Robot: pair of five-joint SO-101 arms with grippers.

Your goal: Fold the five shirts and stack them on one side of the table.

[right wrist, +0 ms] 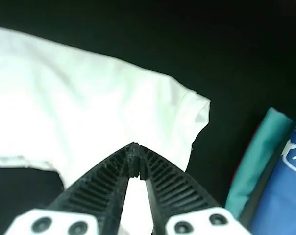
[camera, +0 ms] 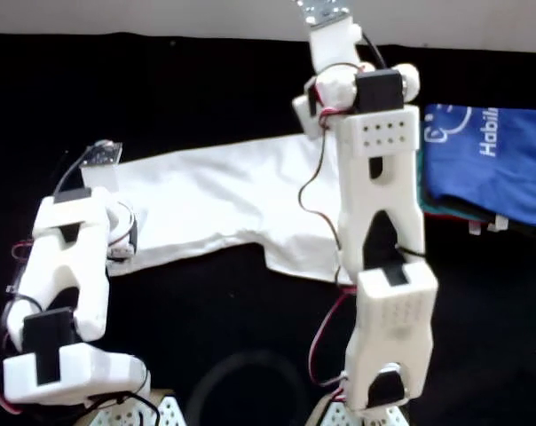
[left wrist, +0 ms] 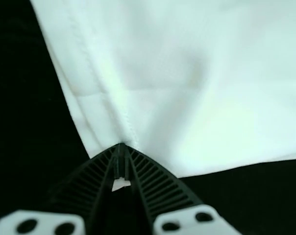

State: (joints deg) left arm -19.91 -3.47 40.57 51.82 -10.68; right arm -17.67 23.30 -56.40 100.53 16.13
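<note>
The white shirt [camera: 224, 204] is thin, smooth cloth, spread out mostly flat across the middle of the worktop [camera: 206, 89]. It has soft ripples, and a stitched hem runs along its edge. One short sleeve [right wrist: 194, 115] sticks out with a rounded corner toward the near edge of the worktop, close to a stack of folded shirts. The stack's top layer is a blue shirt [camera: 490, 160] with pale print. A teal shirt [right wrist: 251, 161] lies under it, showing as a narrow folded band along the side. A strip of dark worktop separates the sleeve from the stack, so the two are near each other but apart.

Both grippers have black, ribbed, wedge-shaped jaws on white plastic mounts. The left gripper [left wrist: 119, 152] is pressed together on the white shirt at its hem, where a seam runs into the tips. A scrap of white shows in the slit behind the tips. The right gripper [right wrist: 134, 159] is also pressed together, its tips meeting above the same shirt beside the sleeve. White cloth shows between the jaws.

In the high view, the left arm is folded low at the shirt's left end. The right arm stretches out long over the end nearest the stack.

The worktop is covered in matt black. A pale wall [camera: 117, 13] runs along its far edge.
</note>
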